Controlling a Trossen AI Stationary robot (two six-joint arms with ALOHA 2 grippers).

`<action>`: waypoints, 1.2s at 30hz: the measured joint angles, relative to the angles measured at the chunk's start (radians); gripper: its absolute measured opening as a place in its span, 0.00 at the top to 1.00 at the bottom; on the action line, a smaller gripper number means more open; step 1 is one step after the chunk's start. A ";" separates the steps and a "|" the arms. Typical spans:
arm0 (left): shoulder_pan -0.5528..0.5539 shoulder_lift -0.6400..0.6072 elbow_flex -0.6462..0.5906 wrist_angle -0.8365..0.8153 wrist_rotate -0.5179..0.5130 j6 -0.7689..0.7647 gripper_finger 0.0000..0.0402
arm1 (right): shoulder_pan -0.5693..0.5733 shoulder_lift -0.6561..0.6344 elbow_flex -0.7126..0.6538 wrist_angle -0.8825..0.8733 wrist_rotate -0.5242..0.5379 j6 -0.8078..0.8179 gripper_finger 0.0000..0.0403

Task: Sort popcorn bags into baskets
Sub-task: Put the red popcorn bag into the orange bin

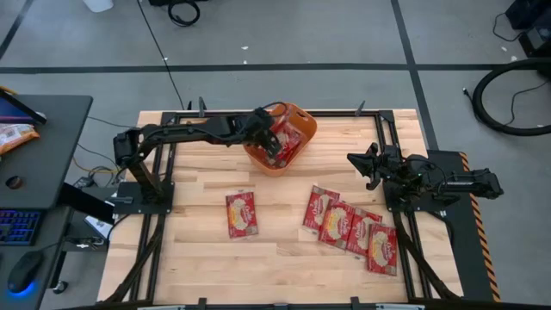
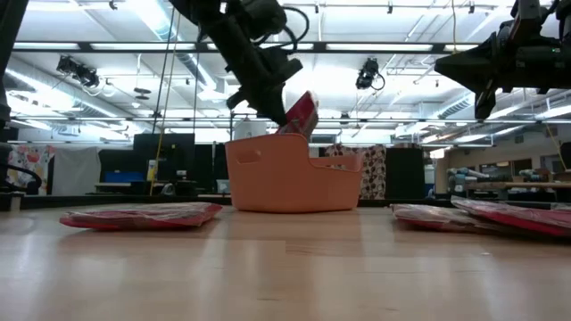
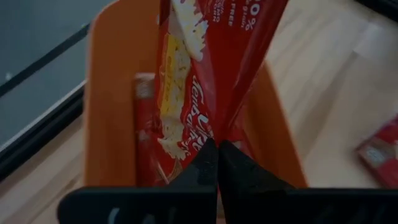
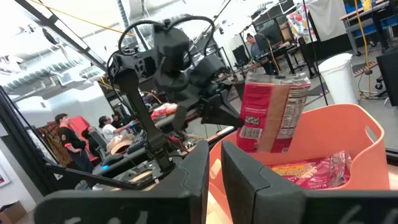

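Note:
My left gripper [image 1: 274, 138] [image 3: 217, 152] is over the orange basket [image 1: 297, 129] [image 2: 294, 178] near the table's far edge, shut on one red popcorn bag [image 2: 304, 111] [image 4: 272, 112]. More red packets [image 4: 311, 169] lie inside the basket. A single popcorn bag [image 1: 242, 213] lies flat on the table's middle. Several overlapping bags [image 1: 349, 226] lie flat toward the near right. My right gripper [image 1: 363, 164] [image 4: 215, 168] waits raised to the right of the basket, its fingers a narrow gap apart, holding nothing. My left gripper pinches the popcorn bag by one edge [image 3: 214, 127] between its two fingers [image 3: 239, 177]. It comes slanting down from the table's left. The bag stands nearly upright in the basket's opening, clear of the table, its lower end [image 4: 261, 148] below the rim.
Black metal rails run along the table's left and right sides [image 1: 159, 185]. Bare wood lies between the single bag and the basket. A desk with a keyboard and mouse [image 1: 26, 228] stands left of the table. People sit in the room beyond [image 4: 68, 140].

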 joint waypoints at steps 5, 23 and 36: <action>0.027 0.000 0.000 -0.039 0.001 -0.052 0.99 | 0.000 0.000 0.000 0.000 0.000 0.000 0.88; 0.035 0.000 0.000 -0.072 -0.047 -0.183 0.95 | 0.000 0.000 0.000 0.000 0.000 0.000 0.88; -0.002 0.000 0.000 0.046 0.210 0.059 0.95 | 0.000 0.000 0.000 0.000 -0.001 0.000 0.88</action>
